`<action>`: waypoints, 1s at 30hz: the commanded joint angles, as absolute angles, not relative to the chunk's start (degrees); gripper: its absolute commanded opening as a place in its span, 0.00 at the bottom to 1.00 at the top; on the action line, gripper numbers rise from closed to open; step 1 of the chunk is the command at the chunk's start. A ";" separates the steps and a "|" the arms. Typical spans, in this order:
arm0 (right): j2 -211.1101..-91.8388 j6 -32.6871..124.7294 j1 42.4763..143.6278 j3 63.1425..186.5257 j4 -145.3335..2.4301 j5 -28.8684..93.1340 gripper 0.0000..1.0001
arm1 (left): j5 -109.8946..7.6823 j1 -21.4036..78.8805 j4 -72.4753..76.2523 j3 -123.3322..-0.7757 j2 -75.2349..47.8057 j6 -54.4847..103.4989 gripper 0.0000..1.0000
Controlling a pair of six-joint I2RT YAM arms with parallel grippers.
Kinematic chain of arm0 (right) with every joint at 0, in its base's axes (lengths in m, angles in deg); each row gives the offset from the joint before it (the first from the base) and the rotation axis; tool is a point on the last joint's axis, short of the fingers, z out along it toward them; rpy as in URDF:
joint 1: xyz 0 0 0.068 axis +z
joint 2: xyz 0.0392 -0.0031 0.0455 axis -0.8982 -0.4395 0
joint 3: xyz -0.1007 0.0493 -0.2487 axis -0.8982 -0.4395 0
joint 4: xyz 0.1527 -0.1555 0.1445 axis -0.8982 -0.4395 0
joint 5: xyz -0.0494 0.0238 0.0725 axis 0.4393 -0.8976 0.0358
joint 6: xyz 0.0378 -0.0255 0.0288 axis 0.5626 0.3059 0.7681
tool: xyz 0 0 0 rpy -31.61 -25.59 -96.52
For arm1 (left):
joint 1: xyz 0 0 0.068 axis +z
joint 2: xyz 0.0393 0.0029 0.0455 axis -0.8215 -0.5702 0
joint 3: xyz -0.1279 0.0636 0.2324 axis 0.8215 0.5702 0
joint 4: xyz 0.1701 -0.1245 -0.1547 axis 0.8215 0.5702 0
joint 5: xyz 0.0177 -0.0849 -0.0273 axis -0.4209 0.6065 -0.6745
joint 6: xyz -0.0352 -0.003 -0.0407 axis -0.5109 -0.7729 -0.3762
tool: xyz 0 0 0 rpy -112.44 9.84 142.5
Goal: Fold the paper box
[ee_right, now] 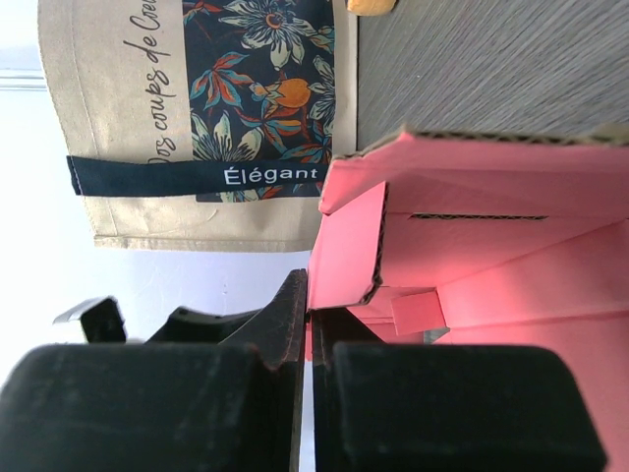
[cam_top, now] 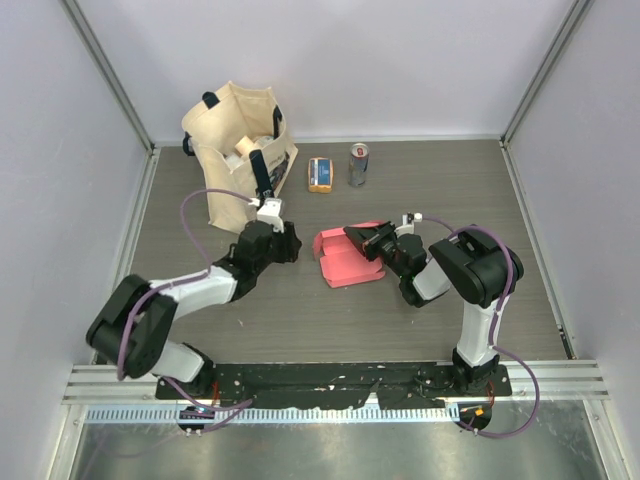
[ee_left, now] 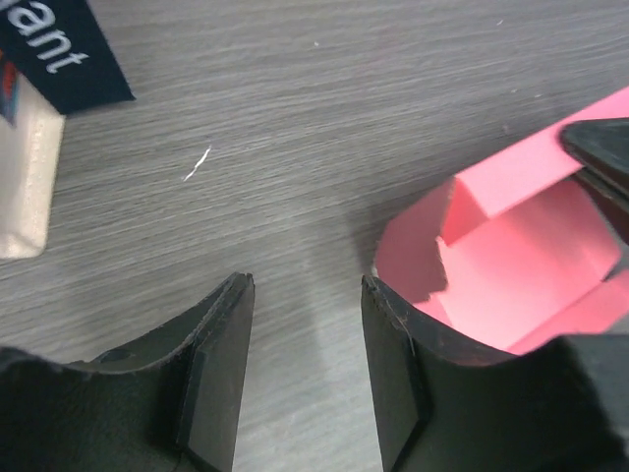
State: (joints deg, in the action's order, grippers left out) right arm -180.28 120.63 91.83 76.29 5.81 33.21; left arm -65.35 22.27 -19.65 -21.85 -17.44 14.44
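The paper box (cam_top: pixel 342 262) lies part-opened in the middle of the desk (cam_top: pixel 450 195), between the two arms; the right tool (ee_right: pixel 307 295) is clamped on an upright pink wall at its far side; the left tool (ee_left: pixel 307 285), half open and empty, sits just left of it, one finger (ee_left: pixel 393 364) beside a curved flap.

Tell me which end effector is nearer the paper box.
Right. The right end effector is shut on a wall of the paper box; the left end effector stands open just beside the box, gripping nothing.
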 commanded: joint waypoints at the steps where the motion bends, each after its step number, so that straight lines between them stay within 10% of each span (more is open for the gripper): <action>1: -180.26 119.80 91.79 75.74 13.43 34.15 0.02 | -62.45 22.63 -15.96 -29.25 -25.66 16.13 0.46; 30: -180.61 120.15 91.87 73.55 14.66 35.99 0.02 | -56.02 15.69 -21.93 -35.94 -33.58 23.08 0.53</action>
